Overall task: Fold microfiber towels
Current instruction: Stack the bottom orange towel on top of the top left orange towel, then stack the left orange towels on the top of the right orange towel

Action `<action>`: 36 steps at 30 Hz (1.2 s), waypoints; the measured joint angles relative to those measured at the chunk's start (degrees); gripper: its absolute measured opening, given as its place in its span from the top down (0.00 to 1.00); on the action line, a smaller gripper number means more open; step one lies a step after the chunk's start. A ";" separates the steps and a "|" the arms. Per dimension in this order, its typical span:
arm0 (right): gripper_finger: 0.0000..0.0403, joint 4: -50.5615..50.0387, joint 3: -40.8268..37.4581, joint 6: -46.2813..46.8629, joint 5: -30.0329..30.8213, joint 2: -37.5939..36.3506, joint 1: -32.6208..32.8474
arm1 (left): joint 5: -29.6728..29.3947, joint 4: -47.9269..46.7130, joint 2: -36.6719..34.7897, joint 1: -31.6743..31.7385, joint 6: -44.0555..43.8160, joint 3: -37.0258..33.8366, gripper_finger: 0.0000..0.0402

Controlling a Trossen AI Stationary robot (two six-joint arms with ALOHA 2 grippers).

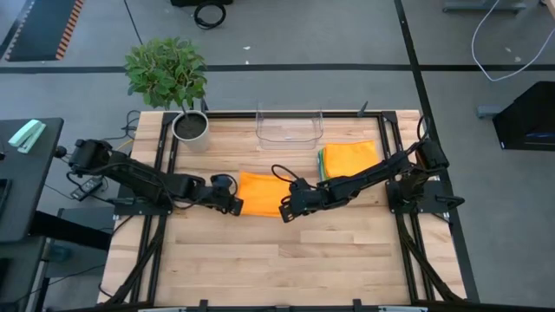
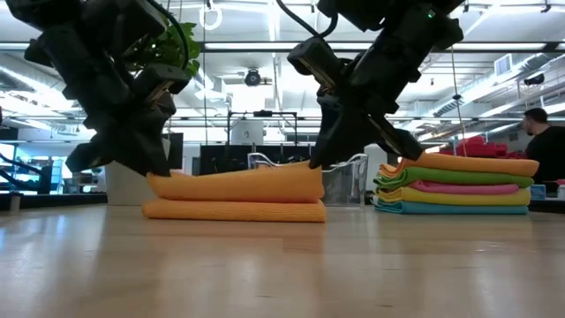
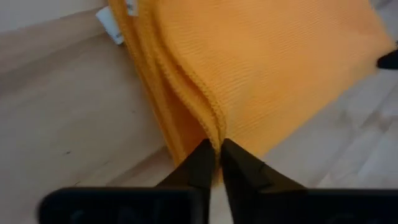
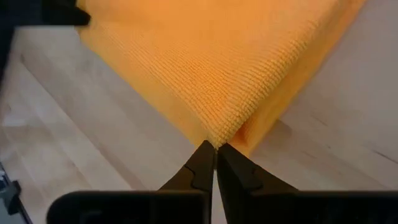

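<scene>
A: Where did the orange towel point(image 1: 260, 192) lie at this entry?

B: Mid-table on the wooden table point(image 1: 286, 260), between the two arms, doubled over; the low view showed an upper layer raised above a lower one. The stack of folded towels point(image 2: 459, 185) sat toward the right side, near the clear bin point(image 1: 289, 128). A potted plant point(image 1: 173, 82) stood at the far left corner.

A: State of the grippers?

B: Left gripper point(image 3: 213, 163) was pinched closed on the towel's hemmed edge at the left end. Right gripper point(image 4: 214, 160) was pinched closed on a corner at the right end. Both held cloth, low over the table.

A: Handling notes?

B: Judged light, soft and limp: it sagged between the two pinch points and would not keep a shape unsupported. The ribbed pile looked grippy, not slick. Best hold was judged to be the stitched hem and corners, where layers bunch; a mid-panel pinch would likely take one layer only.
</scene>
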 joint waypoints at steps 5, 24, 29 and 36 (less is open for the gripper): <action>0.86 -0.37 -0.06 -0.18 -1.36 0.00 -0.04 | 0.86 -0.50 -0.26 0.13 0.42 -0.09 0.74; 0.28 -1.30 -2.79 0.34 0.09 -1.31 -6.49 | -5.20 -6.77 -3.66 4.20 1.53 -0.07 0.30; 0.26 11.24 -8.05 2.08 0.19 -0.52 -7.62 | -5.22 -2.44 1.02 7.19 4.53 -0.06 0.25; 0.26 21.47 -11.99 3.46 1.42 3.42 -8.28 | -3.51 7.58 11.66 9.05 5.78 0.17 0.27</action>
